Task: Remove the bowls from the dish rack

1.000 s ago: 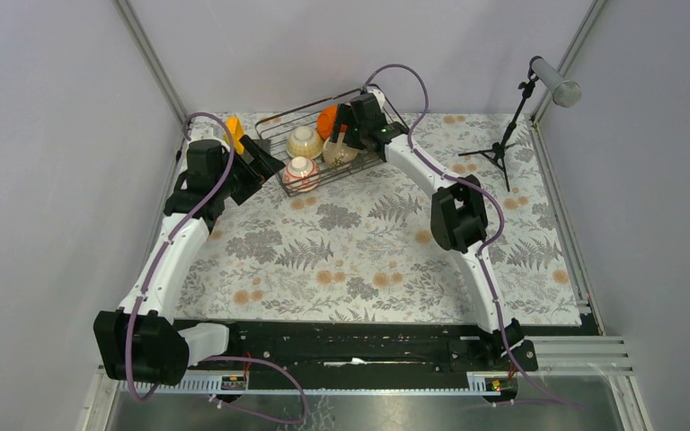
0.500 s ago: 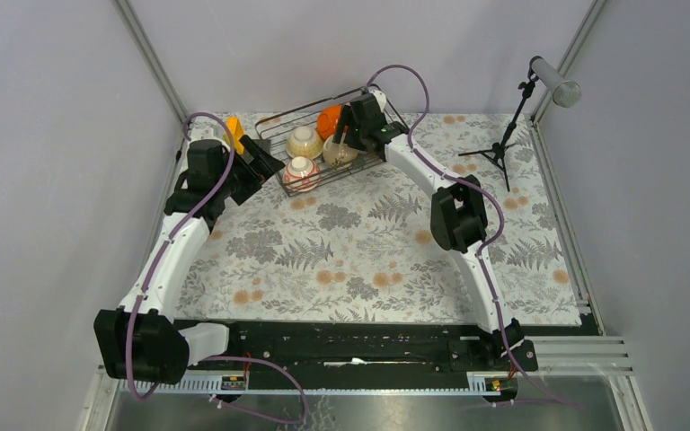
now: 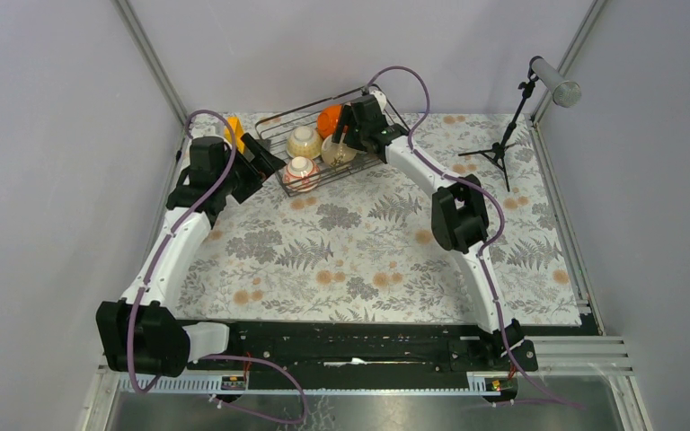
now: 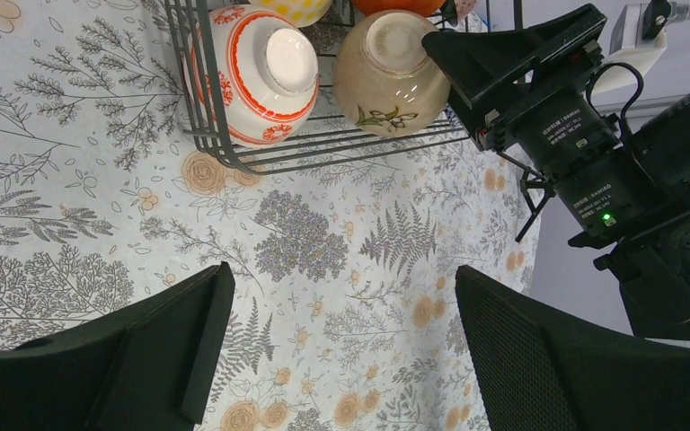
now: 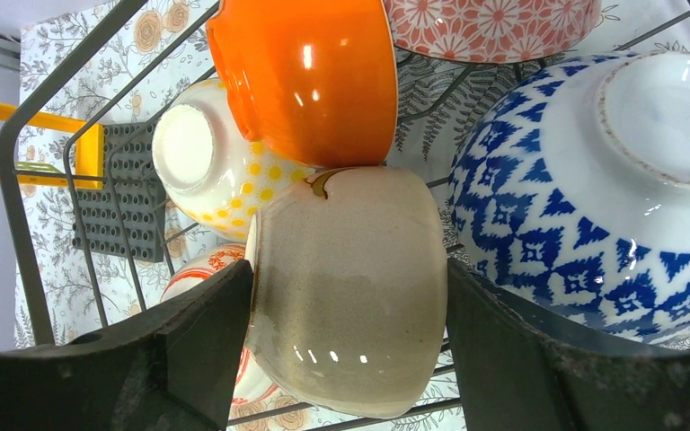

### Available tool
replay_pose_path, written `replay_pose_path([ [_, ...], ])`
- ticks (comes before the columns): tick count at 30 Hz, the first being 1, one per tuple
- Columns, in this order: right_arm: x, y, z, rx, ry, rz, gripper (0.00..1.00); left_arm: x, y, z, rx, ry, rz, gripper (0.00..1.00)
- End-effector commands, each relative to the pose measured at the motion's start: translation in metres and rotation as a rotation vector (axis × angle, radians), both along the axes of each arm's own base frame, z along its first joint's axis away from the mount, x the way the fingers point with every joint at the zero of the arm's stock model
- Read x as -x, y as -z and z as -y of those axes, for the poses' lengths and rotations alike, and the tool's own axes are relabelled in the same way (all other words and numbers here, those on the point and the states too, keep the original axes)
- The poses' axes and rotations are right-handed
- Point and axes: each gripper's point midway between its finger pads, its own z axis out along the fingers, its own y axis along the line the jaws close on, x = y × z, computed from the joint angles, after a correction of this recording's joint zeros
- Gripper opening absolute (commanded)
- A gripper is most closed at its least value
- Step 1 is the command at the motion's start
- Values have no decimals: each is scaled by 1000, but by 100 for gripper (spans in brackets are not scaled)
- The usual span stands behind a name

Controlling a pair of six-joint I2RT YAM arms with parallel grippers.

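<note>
Hovering over the flowered bench (image 4: 323, 233), my left pincer (image 4: 341, 305) is spread wide and grips nothing. It sits just off the corner of the dish rack (image 4: 199, 117) where the white bowl with red pattern (image 4: 260, 72) lies on its side. My left arm (image 3: 175, 251) runs up the left edge of the bench and bends at the wrist toward the rack. My right pincer (image 5: 349, 278) is clamped on the beige bowl (image 5: 346, 323), one finger pressed to each side of it, inside the rack. The cream dotted bowl (image 5: 202, 166) and orange bowl (image 5: 310, 76) touch it, and the blue-white bowl (image 5: 593, 180) lies just beside it. My right arm (image 3: 458, 215) stretches far forward, its wrist over the rack's right end.
</note>
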Motion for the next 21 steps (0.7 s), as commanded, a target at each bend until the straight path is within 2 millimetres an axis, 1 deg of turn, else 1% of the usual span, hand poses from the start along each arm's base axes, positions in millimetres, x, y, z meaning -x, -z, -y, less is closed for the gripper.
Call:
replay_pose_path([
  [1,11,-54,-20,-120,-49,60,69,-13,-27,-1,10,-9,80,98],
  [4,10,-66,-22,-130,-63,89,69,-14,-25,0,15,-7,72,98],
  [8,5,-90,-26,-164,-70,149,69,-14,-17,1,17,-8,40,98],
  [12,3,-108,-28,-197,-73,185,69,-14,-8,-4,1,-36,4,98],
  [17,4,-123,-31,-227,-92,212,69,-16,-9,-10,-25,-56,3,98],
  [21,6,-141,-38,-250,-141,267,69,-15,-10,-7,-15,-46,-1,98],
])
